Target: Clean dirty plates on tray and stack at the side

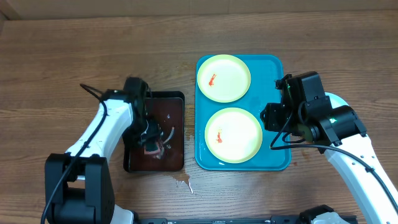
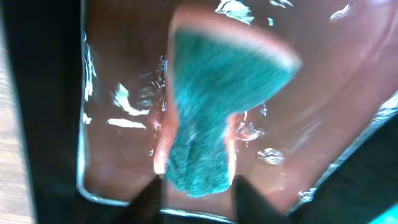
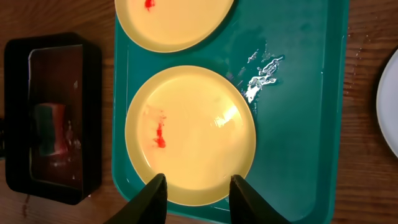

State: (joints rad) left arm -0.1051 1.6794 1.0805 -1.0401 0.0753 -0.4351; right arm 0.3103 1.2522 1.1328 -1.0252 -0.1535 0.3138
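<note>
Just left of the turquoise tray (image 1: 271,66), over the dark tray (image 1: 172,118) and its shallow water, the left gripper (image 2: 199,196) has its jaws opening at the narrow end of a green sponge (image 2: 217,93), with a finger to each side of it. On the turquoise tray lie two yellow-green plates, the far plate (image 1: 227,74) and the near plate (image 1: 236,134), close together along its length, each with a small red-orange smear (image 1: 219,137). At the tray's right edge the right gripper (image 3: 199,196) hangs above the near plate's rim, jaws partly apart and holding nothing. Water drops (image 3: 264,71) glisten on the tray's bare floor right of the plates. A third plate (image 3: 390,106), paler, lies on the wooden table (image 1: 62,50) just off the tray's right side, only its edge showing
</note>
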